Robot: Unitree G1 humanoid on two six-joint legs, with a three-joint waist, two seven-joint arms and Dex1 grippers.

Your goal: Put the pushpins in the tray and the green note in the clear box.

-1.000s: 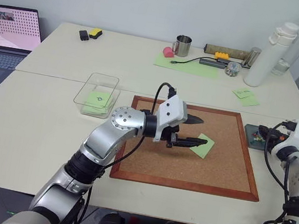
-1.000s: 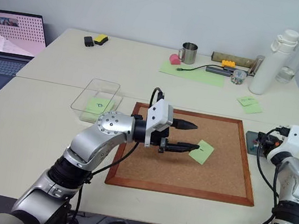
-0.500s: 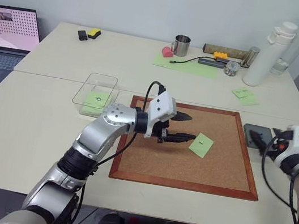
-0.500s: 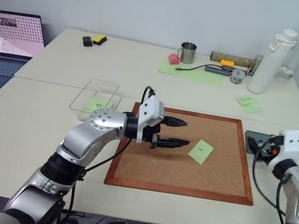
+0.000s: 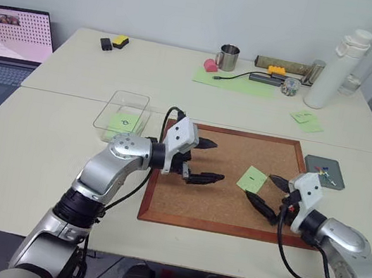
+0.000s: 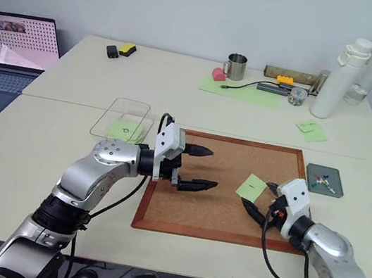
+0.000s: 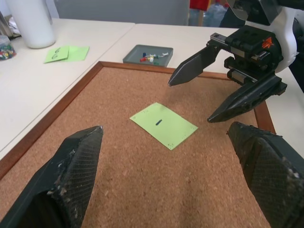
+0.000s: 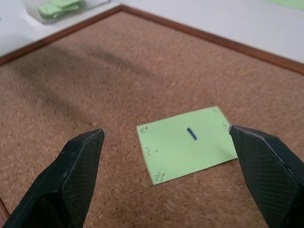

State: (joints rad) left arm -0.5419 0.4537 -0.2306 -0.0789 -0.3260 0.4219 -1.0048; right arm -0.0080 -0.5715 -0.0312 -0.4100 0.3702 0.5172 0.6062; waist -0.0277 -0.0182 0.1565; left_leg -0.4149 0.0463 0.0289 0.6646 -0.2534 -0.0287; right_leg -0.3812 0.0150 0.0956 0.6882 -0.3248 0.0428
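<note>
The green note lies flat on the corkboard, its dark mark facing up. My right gripper is open, low over the board just to the note's right, one finger on either side of the note's near corner. My left gripper is also open and hovers over the board's left part, pointing at the note from a short way off, with nothing in it. The pushpins lie in the grey tray, right of the board. The clear box stands left of the board with a green slip inside.
A laptop stands at the far left. At the back are a mug, a pale-green sheet, a small jar and two bottles. A pair of scribbled green notes lies back right.
My right arm swung in from the tray to the note's right side, and its fingers opened. My left gripper drew back leftward off the note and opened wider. The note stayed on the board.
</note>
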